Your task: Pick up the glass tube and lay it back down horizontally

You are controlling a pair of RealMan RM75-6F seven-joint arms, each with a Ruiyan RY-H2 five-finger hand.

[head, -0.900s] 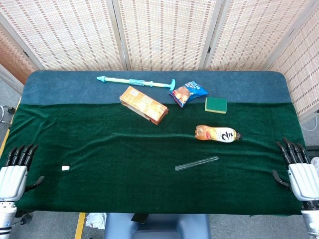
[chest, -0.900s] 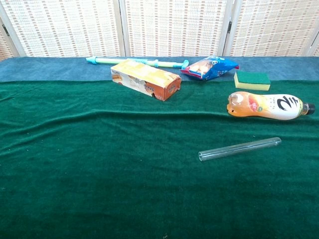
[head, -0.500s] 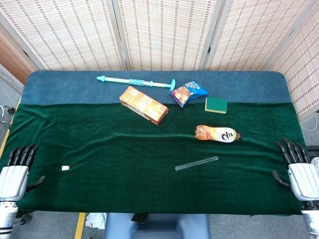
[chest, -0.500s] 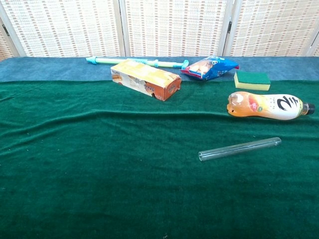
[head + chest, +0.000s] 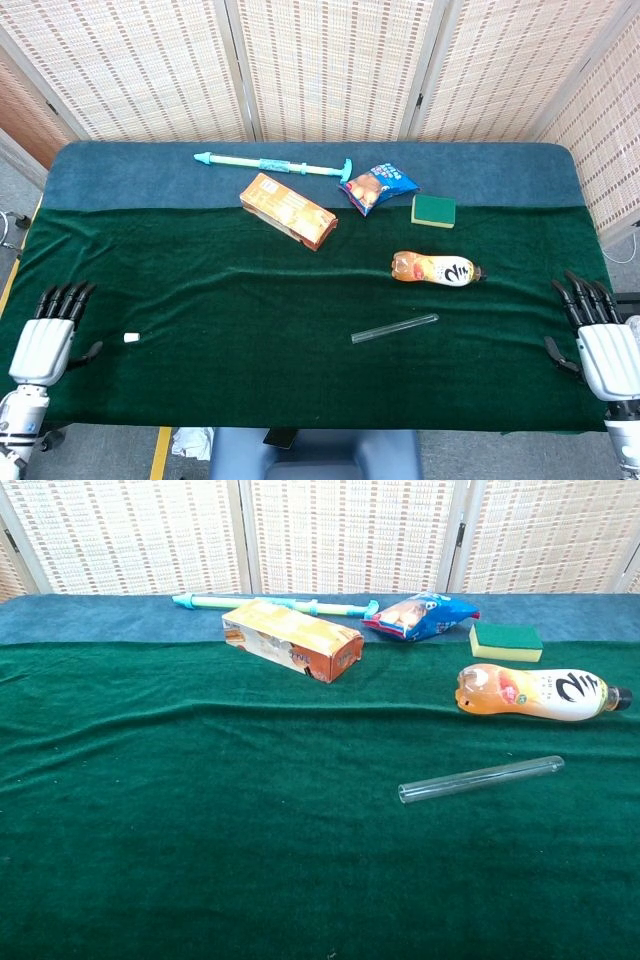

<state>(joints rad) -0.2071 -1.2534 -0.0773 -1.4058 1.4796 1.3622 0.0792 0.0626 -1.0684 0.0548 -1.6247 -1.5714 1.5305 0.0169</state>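
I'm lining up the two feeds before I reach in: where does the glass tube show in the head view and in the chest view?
Head view: the glass tube lies right of centre on the green cloth, nearer the front edge.
Chest view: the glass tube lies right of centre, around mid-height.
Shared landmark: the orange drink bottle lies on its side just behind the tube in both views.

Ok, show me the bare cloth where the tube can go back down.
Bare green cloth lies left of the glass tube, bordered by the orange box behind and a small white scrap far left. Crowded behind: bottle, sponge, snack bag.
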